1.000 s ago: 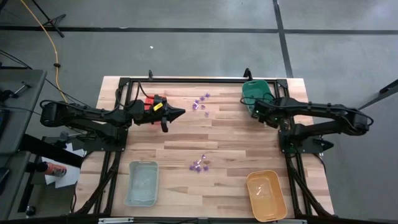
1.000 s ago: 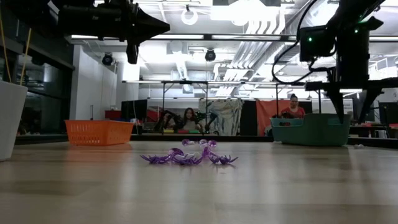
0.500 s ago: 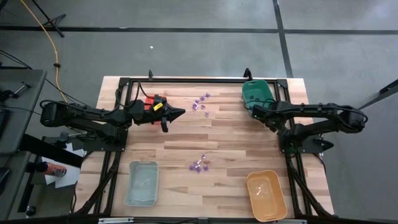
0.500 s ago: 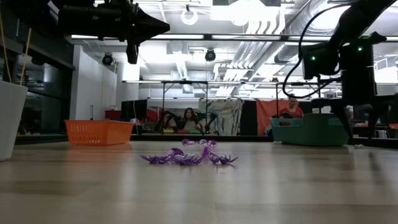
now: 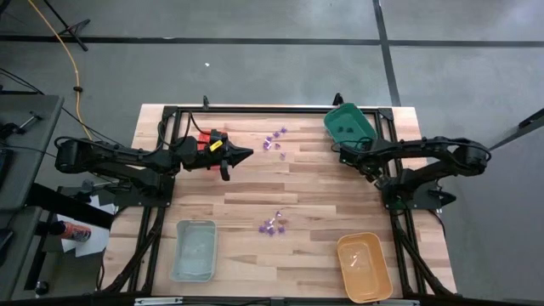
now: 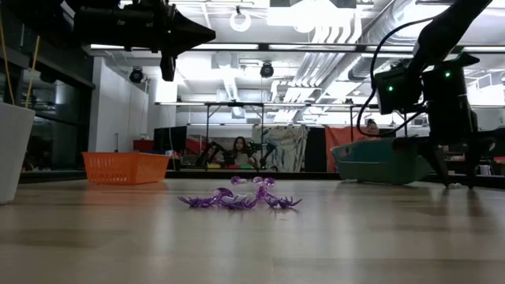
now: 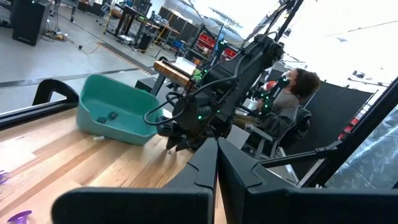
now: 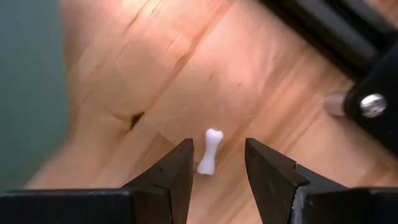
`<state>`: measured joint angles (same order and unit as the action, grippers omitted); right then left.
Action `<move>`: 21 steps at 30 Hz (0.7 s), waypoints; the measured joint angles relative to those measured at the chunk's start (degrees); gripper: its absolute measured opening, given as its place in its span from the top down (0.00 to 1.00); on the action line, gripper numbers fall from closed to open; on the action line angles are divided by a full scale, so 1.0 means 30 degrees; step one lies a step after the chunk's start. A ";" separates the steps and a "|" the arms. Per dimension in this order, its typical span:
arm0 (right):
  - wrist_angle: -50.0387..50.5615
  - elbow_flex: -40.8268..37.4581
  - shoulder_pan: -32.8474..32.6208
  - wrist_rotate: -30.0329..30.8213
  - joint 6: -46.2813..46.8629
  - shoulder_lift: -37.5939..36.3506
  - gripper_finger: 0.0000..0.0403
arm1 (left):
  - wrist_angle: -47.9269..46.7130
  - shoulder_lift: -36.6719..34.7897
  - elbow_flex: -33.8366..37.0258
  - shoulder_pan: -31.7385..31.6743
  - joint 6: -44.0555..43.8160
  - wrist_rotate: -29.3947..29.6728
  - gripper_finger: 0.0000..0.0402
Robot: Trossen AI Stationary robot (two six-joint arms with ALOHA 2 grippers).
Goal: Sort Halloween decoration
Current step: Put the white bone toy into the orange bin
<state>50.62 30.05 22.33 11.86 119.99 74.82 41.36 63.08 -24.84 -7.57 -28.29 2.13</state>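
Halloween decoration pieces [image 5: 271, 225] lie in purple clusters mid-desk and farther back in the high view, where the right gripper [image 5: 350, 158] hovers just near of the green tray [image 5: 349, 125] and the left gripper [image 5: 240, 155], shut and empty, waits left of centre. In the right wrist view its parted fingers [image 8: 179, 167] flank a white bone [image 8: 209, 151] on the desk [image 8: 155, 81]; I would drop straight down, keep the bone centred, then close gently so it doesn't skid.

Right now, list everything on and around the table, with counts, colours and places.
Small purple plastic decoration pieces: one cluster, table middle; a second cluster near the far edge.
Tiny white bone-shaped piece: one, on the wood between the right tool's fingers.
Green rectangular tray: one, far right.
Red tray: one, far left, mostly hidden by the left arm.
Pale blue tray: one, near left.
Orange tray: one, near right.
Wooden table: one.
Left tool: shut, raised over the far left.
Right tool: open, low beside the green tray.
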 joint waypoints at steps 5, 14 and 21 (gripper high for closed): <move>-0.0065 0.0050 0.0000 -0.0120 -0.0142 0.0380 0.66 | 0.0007 -0.0001 0.0000 0.0000 -0.0014 -0.0004 1.00; -0.0050 0.0050 0.0000 -0.0136 -0.1024 0.0387 0.83 | 0.0000 0.0002 0.0000 0.0000 -0.0021 -0.0001 1.00; -0.0034 0.0057 -0.0157 -0.0194 -0.2699 0.0387 0.98 | 0.0007 0.0002 0.0000 0.0000 -0.0051 0.0000 1.00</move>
<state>50.51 30.22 21.86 11.28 111.89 75.99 41.39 63.09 -24.84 -7.57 -28.45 2.13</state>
